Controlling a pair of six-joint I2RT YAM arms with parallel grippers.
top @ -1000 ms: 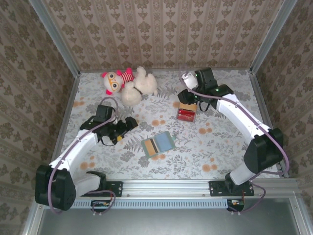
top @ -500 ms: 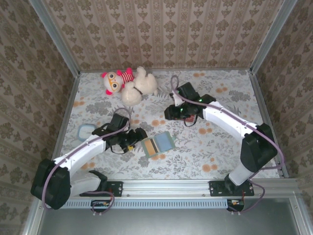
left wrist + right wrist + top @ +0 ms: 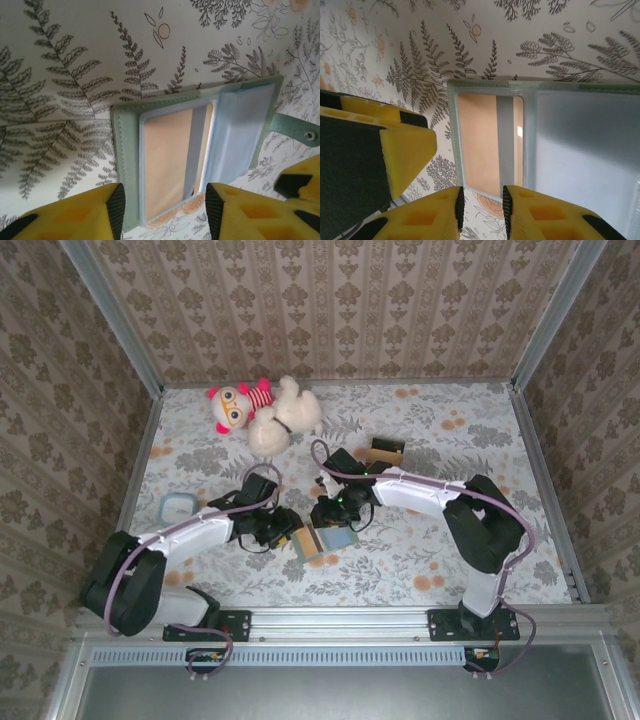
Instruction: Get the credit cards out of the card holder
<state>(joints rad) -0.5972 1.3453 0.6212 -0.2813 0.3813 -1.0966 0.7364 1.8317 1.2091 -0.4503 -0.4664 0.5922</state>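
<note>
On the table (image 3: 430, 440) my card holder (image 3: 328, 539) lies open, front middle, long axis left-right. My left gripper (image 3: 161, 212) straddles its edge, jaws apart; right gripper (image 3: 481, 200) barely open. Tan card (image 3: 167, 160) fills the left page.

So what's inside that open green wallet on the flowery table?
The soft grey-green wallet lies open. Through its clear plastic sleeve shows a tan-orange card with a grey stripe. The pale blue-grey sleeve beside it is cloudy, hiding whatever it holds.
</note>
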